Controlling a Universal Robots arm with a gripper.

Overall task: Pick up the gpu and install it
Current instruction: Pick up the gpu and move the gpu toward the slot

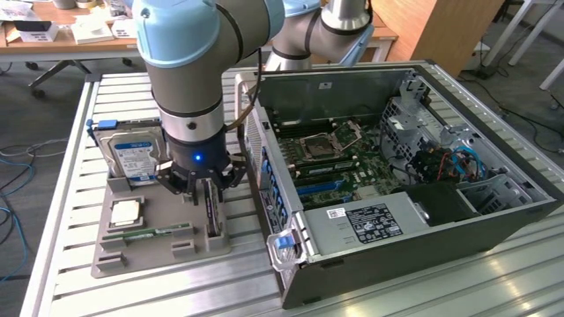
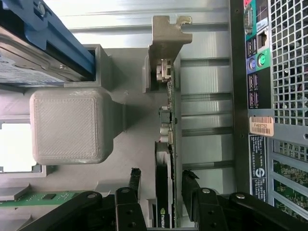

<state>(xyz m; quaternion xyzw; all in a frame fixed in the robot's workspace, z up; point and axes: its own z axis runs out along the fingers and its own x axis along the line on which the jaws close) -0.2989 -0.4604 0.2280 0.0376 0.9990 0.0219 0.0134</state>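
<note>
Lower left in the exterior view, the gripper [image 1: 205,188] hung with jaws open astride the upright gpu [image 1: 212,212], a gap along each face.

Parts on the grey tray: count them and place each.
4: hard drive at the far end, processor centre, memory stick in front, gpu under the gripper. The arm may hide others.

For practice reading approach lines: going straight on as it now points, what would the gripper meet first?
Likely the thin dark gpu card with silvery bracket, standing on edge in the grey holder.
</note>
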